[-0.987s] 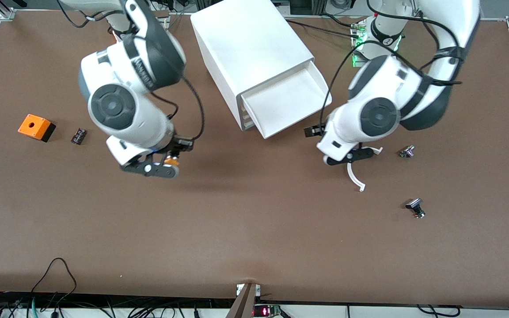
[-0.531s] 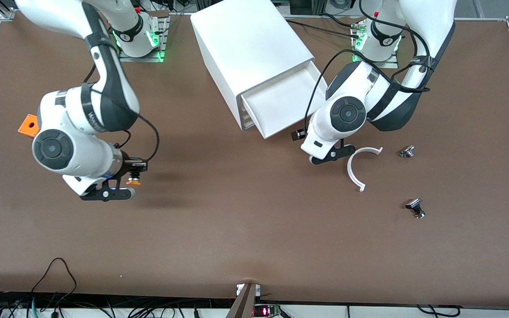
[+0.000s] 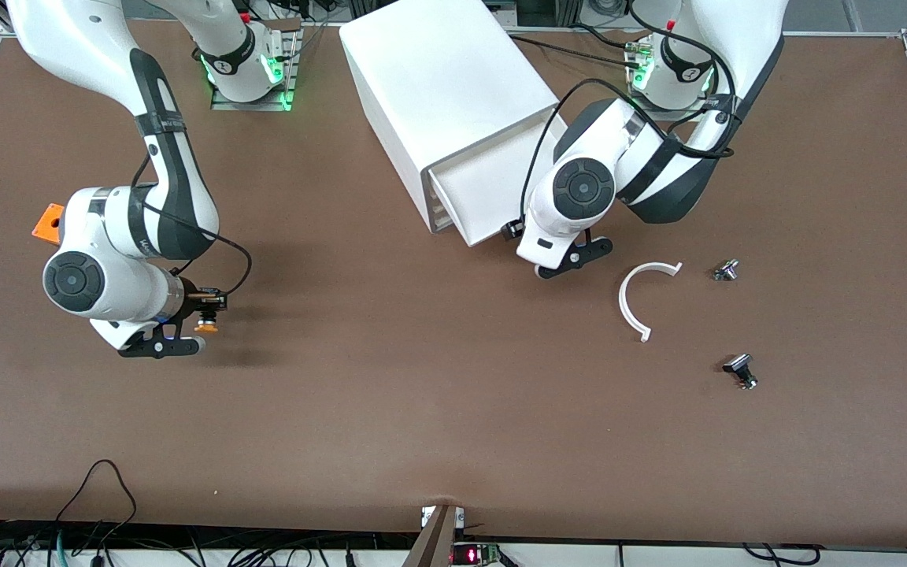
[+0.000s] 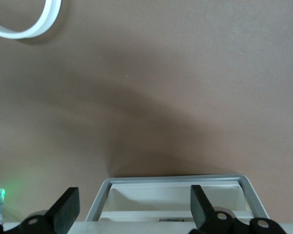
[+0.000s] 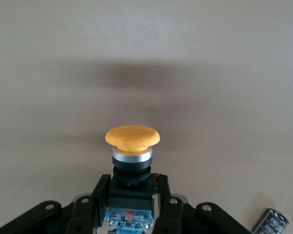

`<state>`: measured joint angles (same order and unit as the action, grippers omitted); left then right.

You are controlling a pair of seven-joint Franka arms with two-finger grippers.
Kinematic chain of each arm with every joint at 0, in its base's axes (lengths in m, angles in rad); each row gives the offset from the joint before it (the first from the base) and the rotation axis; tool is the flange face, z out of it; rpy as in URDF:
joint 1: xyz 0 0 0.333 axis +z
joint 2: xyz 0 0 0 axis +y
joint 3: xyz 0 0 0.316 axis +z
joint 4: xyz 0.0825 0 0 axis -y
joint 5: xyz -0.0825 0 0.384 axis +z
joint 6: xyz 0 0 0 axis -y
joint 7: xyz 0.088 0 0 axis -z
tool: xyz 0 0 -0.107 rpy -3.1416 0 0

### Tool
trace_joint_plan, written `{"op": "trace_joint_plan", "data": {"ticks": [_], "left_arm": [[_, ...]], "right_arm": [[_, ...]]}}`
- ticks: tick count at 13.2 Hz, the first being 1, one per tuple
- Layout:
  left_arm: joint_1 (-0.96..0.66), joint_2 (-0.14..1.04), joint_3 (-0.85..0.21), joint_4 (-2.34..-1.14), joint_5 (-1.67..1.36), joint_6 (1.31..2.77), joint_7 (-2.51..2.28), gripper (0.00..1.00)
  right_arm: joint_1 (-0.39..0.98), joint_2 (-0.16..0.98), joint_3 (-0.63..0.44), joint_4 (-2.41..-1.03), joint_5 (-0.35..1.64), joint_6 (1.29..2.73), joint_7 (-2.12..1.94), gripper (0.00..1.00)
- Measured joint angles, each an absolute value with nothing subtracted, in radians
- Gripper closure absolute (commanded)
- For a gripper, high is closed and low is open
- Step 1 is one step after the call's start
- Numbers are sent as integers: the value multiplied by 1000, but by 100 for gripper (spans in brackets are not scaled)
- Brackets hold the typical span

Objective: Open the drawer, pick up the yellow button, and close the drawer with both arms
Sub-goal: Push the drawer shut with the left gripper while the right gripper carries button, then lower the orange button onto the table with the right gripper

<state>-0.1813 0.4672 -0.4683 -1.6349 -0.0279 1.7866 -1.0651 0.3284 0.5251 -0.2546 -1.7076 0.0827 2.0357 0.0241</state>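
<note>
- Right gripper [image 3: 203, 324], a black two-finger tool on the glossy white right arm, is clamped on the small push button [image 3: 205, 324] with a round orange-yellow cap, silver collar and black body; its fingers [image 5: 98, 195] pinch the black body from both sides, cap pointing away from the wrist.
- Button and gripper hang over bare brown tabletop [image 3: 422, 394] toward the right arm's end, well above the surface.
- Orange square box [image 3: 48, 223] lies on the table at that same end, partly covered by the right arm.
- Left gripper [image 3: 575, 256], black and two-fingered on the other white arm, sits at the front corner of the pulled-out white tray-drawer [image 3: 477, 185]; its fingers [image 4: 66, 212] are spread wide and hold nothing.
- Drawer sticks out from the front of the big white box cabinet [image 3: 442, 87], its tray open to view.
- White curved plastic arc [image 3: 633, 303] lies on the table near the left gripper, with two small silver-and-black parts [image 3: 726, 270] [image 3: 740, 369] farther toward the left arm's end.
</note>
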Motion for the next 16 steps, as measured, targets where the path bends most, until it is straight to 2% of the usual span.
{"op": "trace_joint_plan", "data": {"ticks": [6, 7, 9, 11, 12, 16], "left_arm": [[-212, 467, -474, -1657, -87, 1787, -1132, 0], [-212, 466, -482, -1658, -93, 1787, -1139, 0], [-213, 465, -501, -1659, -101, 1787, -1166, 0], [-213, 464, -524, -1661, -108, 1787, -1186, 0], [-214, 464, -537, -1664, -110, 1787, -1197, 0], [-215, 453, -575, -1689, -111, 1787, -1221, 0]], "right_arm": [[284, 531, -267, -1907, 83, 2244, 22, 100], [279, 533, -267, -1923, 83, 2260, 20, 92], [277, 534, -267, -1933, 83, 2267, 20, 59], [277, 534, -267, -1933, 94, 2267, 20, 12], [277, 534, -267, -1933, 107, 2267, 19, 0], [272, 533, -267, -1926, 130, 2266, 18, 0]]}}
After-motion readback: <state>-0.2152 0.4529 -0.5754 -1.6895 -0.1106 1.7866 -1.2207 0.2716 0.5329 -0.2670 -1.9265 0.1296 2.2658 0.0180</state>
